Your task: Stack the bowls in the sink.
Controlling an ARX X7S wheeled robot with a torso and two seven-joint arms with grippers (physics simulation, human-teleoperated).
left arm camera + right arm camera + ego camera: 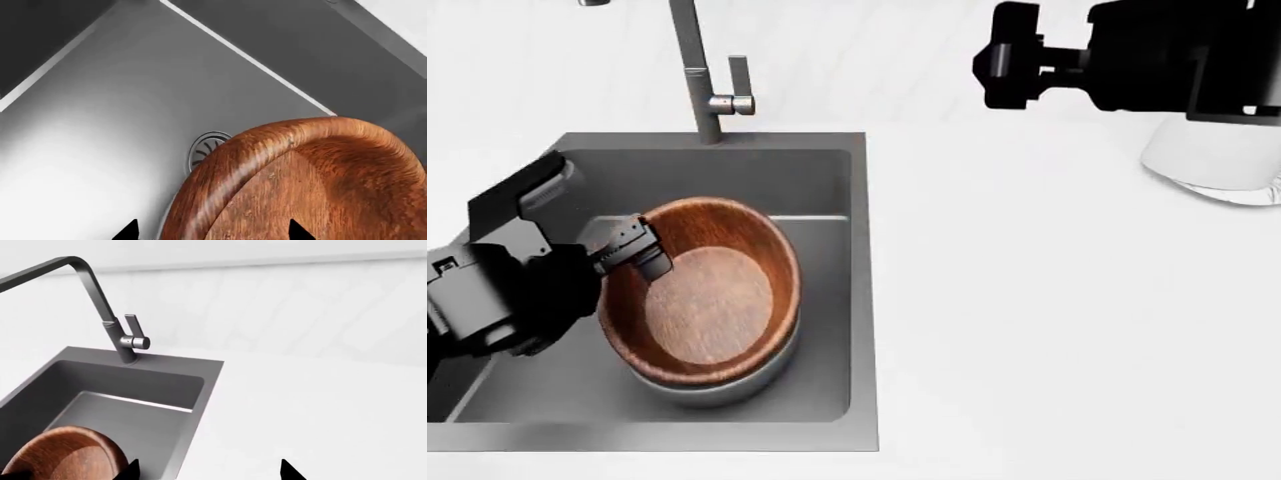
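Note:
The reddish-brown wooden bowl sits nested in the grey bowl, of which only the lower right edge shows beneath it. Both stand in the dark grey sink. My left gripper is at the wooden bowl's left rim. In the left wrist view the left gripper is open, its fingertips wide apart on either side of the wooden bowl's rim. My right gripper is raised over the counter at the back right, open and empty. The right wrist view shows the sink's right edge.
A tall steel faucet stands behind the sink. The round drain shows beside the wooden bowl. A white cylindrical thing stands on the white counter under the right arm.

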